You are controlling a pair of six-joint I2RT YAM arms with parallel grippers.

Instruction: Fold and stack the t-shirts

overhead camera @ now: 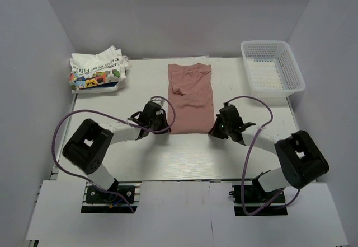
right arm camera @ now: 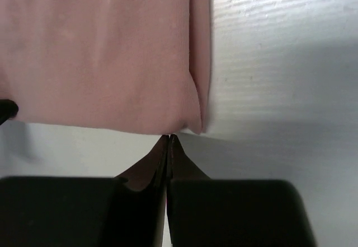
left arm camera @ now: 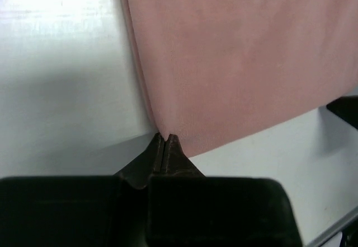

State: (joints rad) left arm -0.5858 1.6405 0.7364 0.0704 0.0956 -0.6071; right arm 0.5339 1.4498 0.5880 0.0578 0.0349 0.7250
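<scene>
the white t-shirt (overhead camera: pixel 98 70) lies bunched at the far left corner of the worktop (overhead camera: pixel 179 157), well apart from both arms. the left gripper (overhead camera: pixel 165 125) sits at the near left corner of the pink t-shirt (overhead camera: pixel 191 98), its jaws pressed together with the tips right at the hem; whether a pinch of cloth sits between them cannot be told. the pink t-shirt lies in the middle of the worktop as a long strip, its long axis running from the near edge toward the far edge, collar end far. the right gripper (overhead camera: pixel 215 128) sits at the near right corner, jaws likewise closed at the hem, its hold on the cloth unclear. the whole shirt thus lies ahead of both grippers, toward the far edge, each arm equally near its own corner; the next fold would likely carry the near hem along that axis toward the collar. the mesh basket (overhead camera: pixel 295 79) stands at the far right corner
</scene>
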